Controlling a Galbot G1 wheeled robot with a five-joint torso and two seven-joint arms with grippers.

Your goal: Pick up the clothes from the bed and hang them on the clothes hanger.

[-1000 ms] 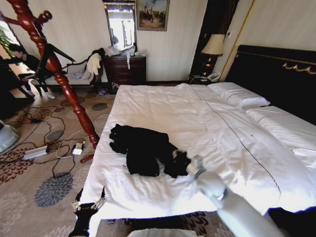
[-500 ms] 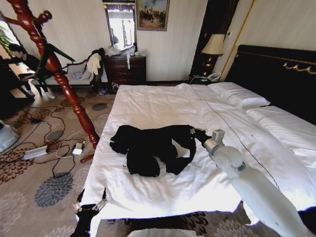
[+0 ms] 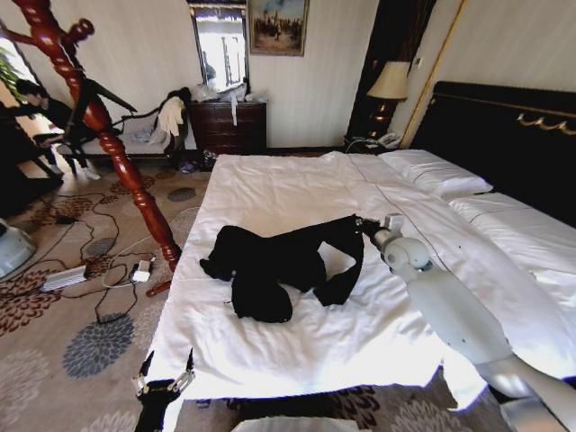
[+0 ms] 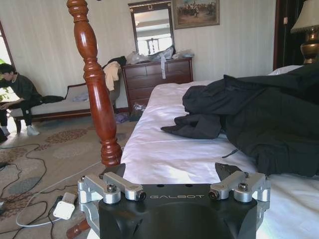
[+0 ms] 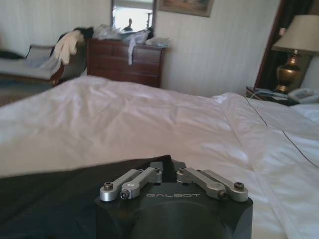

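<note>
Black coat (image 3: 279, 263) now lifts off the bed (image 3: 297, 351), pinched by the right gripper (image 3: 363, 225); beside the bed, left gripper (image 4: 174, 186) hangs spread.

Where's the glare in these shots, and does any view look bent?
Head view: the mirror is blown out white and the clothes hanger leans from wide-angle bending. Left wrist view: the clothes read as dark grey with visible folds. Right wrist view: the lamp looks soft.

The right gripper (image 3: 363, 225) has dragged the clothes (image 3: 270, 265) up and across.
</note>
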